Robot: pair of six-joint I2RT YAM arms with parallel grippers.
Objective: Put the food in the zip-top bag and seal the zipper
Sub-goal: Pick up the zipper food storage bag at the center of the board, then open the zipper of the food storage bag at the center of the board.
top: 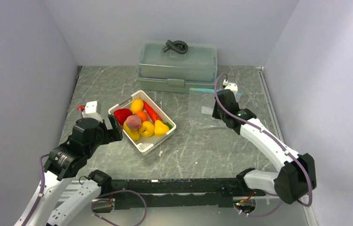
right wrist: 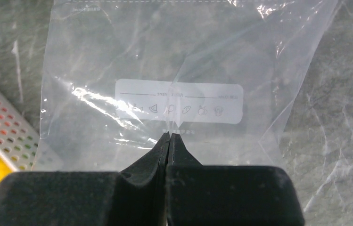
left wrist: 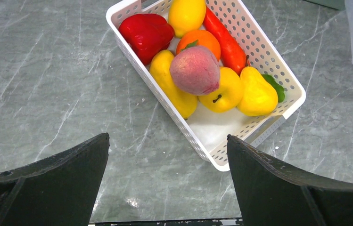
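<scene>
The food [top: 139, 121] is several toy fruits and vegetables heaped in a white lattice basket [top: 147, 147]. The left wrist view shows a red pepper [left wrist: 147, 30], a peach [left wrist: 194, 69], a yellow pear [left wrist: 257, 94] and a green piece [left wrist: 275, 87] among them. My left gripper [top: 115, 128] is open and empty above the table, just left of the basket [left wrist: 219, 162]. The clear zip-top bag [top: 201, 107] lies right of the basket, its teal zipper [top: 201, 89] at the far edge. My right gripper [right wrist: 169, 134] is shut, pinching a fold of the bag [right wrist: 188, 56] near its white label.
A grey-green lidded box [top: 176, 66] with a dark handle stands at the back, behind the basket and bag. Grey walls close in the table on the left, right and back. The basket's corner [right wrist: 4, 127] shows at the left of the right wrist view.
</scene>
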